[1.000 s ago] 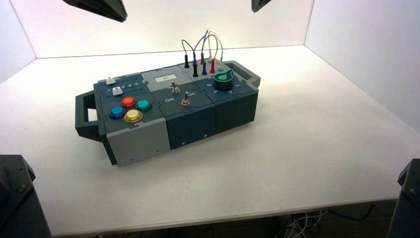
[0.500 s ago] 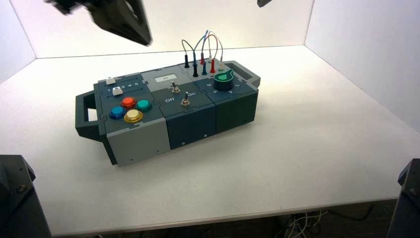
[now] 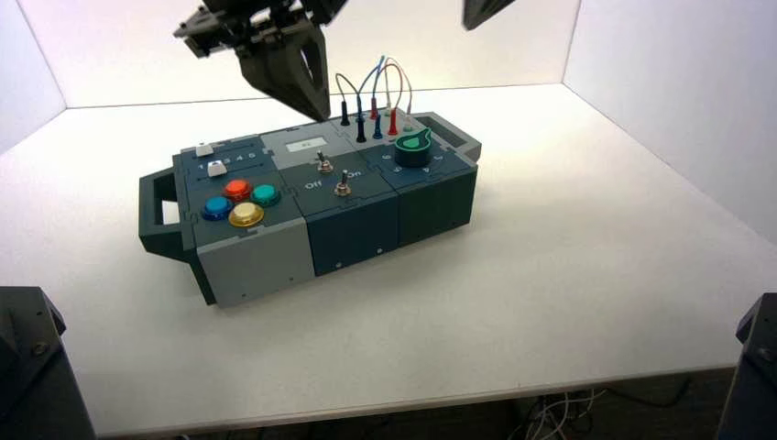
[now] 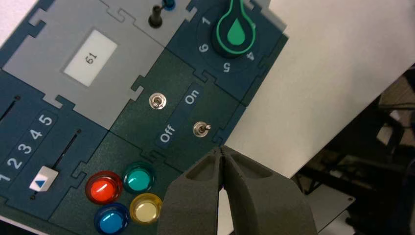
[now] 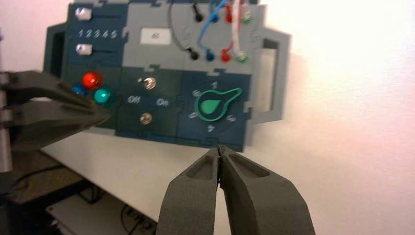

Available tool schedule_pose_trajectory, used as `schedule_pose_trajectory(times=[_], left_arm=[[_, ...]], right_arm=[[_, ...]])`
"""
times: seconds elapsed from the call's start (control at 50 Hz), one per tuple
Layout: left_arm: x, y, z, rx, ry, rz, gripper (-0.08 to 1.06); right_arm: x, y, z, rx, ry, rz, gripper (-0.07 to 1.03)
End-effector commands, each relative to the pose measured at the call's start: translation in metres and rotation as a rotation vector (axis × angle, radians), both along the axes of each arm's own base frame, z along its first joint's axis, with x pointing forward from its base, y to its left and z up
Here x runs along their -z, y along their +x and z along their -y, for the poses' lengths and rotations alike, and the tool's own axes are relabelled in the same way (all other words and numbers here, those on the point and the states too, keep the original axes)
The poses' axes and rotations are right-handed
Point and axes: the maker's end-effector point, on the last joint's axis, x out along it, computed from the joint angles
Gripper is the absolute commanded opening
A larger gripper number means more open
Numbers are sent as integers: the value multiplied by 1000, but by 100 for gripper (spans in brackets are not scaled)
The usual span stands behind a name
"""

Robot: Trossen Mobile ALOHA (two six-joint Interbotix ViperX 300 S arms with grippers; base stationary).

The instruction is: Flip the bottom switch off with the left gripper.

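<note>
Left gripper: at work, fingers pressed together with nothing between them; it hangs above the box's back edge in the high view, its tip near the display
Left gripper [image 3: 319,115] and switch: well apart in the high view; the gripper touches no part of the switch
Bottom switch [image 4: 200,129]: the task's thing, a small metal toggle on the dark middle panel, at its front edge, beside the Off and On lettering [image 4: 178,115]
Upper switch [image 4: 157,101]: a matching toggle farther back on that panel; its lever leans toward Off
Right gripper [image 3: 474,16]: idle, closed on itself, held up past the back right of the box at the top of the high view
Box [image 3: 266,257]: set at a slant on the white table [image 3: 550,275], a handle at either end
Buttons: red [image 4: 103,187], green [image 4: 138,178], blue [image 4: 111,219] and yellow [image 4: 146,209], clustered at the front left
Front slider [image 4: 44,178]: white, at the 1 end of its track
Display [image 4: 90,58]: a pale rectangle behind the switches
Knob [image 3: 413,149]: green and black, on the right; wires [image 3: 374,87] arch up behind it
</note>
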Motion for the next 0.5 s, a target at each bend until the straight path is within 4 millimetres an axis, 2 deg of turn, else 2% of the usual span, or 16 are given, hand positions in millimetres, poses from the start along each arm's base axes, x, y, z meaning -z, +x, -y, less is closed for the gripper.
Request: schedule_pose_trajectory(times=[0.02,0.28,0.5], left_arm=[[-6,10,8,21,-10,33,-3],[11,10,14,62,24,11,-3],[15,9,22,82,28,3,-3]], right_arm=[[-3,2,-7,3,24,3,-2],[17,4,-6,17,9,-25,-2],[37,14,-7,28,-13,-38,-2]])
